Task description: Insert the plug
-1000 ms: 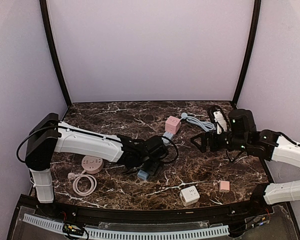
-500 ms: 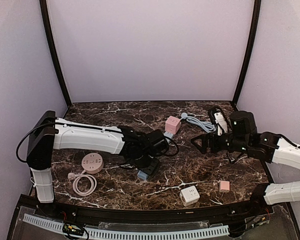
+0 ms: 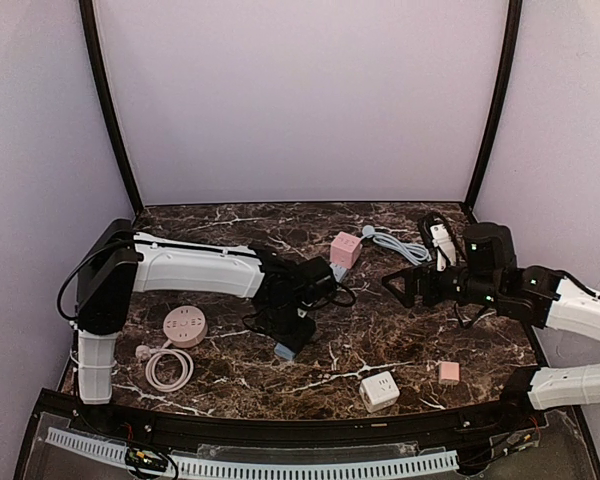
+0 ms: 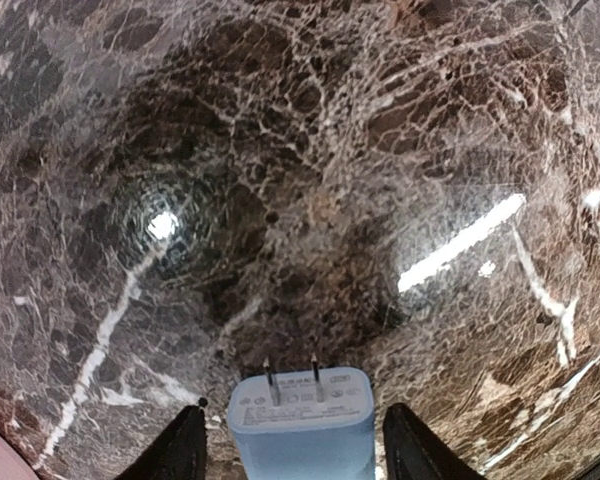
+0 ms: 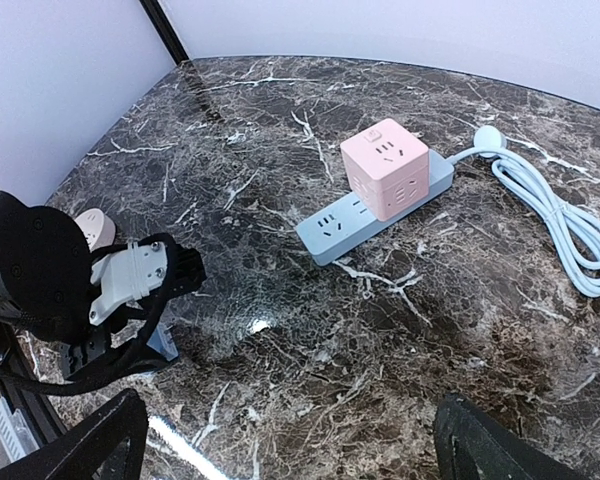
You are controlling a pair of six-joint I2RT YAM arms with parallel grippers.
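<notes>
A light-blue plug (image 4: 300,425) with two metal prongs pointing away lies between my left gripper's (image 4: 293,440) fingers (image 4: 175,450). There is a gap on each side, so the jaws are open around it without touching. In the top view the plug (image 3: 285,350) rests on the marble under the left gripper (image 3: 294,330). The light-blue power strip (image 5: 370,215) with a pink cube socket (image 5: 385,165) on it lies farther back; both show in the top view, strip (image 3: 336,270) and cube (image 3: 345,248). My right gripper (image 3: 398,285) is open and empty, hovering right of the strip.
A round pink socket (image 3: 184,326) and a coiled white cable (image 3: 168,368) lie at the front left. A white cube socket (image 3: 379,390) and a small pink adapter (image 3: 448,372) sit at the front right. The strip's cable (image 5: 555,215) loops at the back right.
My left arm has come down a little and its wrist has turned over the blue plug, which stays in place. My right arm has barely moved.
</notes>
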